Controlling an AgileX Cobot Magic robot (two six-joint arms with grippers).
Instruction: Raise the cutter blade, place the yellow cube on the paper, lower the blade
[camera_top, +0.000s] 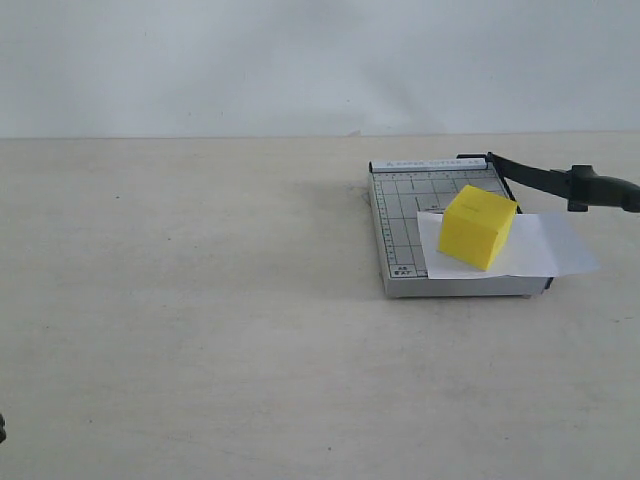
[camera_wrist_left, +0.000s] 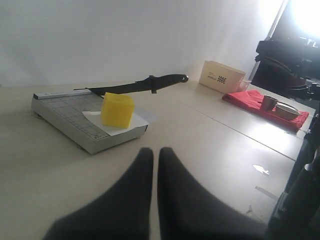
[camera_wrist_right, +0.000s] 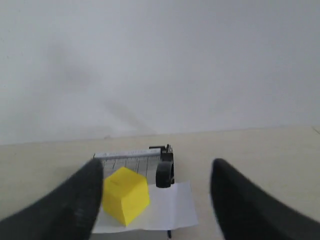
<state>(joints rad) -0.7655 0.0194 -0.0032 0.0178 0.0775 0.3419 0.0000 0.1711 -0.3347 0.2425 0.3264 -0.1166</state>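
Observation:
The yellow cube (camera_top: 478, 227) stands on the white paper (camera_top: 545, 245), which lies across the grey gridded cutter base (camera_top: 400, 215) and overhangs its right side. The cutter blade (camera_top: 560, 182) is lifted off the base, and its black handle sticks out to the right. My left gripper (camera_wrist_left: 155, 152) is shut and empty, hanging over bare table well short of the cube (camera_wrist_left: 116, 110) and the blade (camera_wrist_left: 145, 85). My right gripper (camera_wrist_right: 156, 165) is open and empty. It faces the cube (camera_wrist_right: 125, 195) and the blade's handle end (camera_wrist_right: 164, 172) without touching either. Only a tip of my left gripper shows in the exterior view.
In the left wrist view a cream box (camera_wrist_left: 221, 76), a red cloth (camera_wrist_left: 252, 100) and small metal cups (camera_wrist_left: 280, 106) sit on a neighbouring table beyond the blade. Dark equipment (camera_wrist_left: 295, 55) stands at that side. Left of the cutter the beige tabletop (camera_top: 180, 280) stretches wide.

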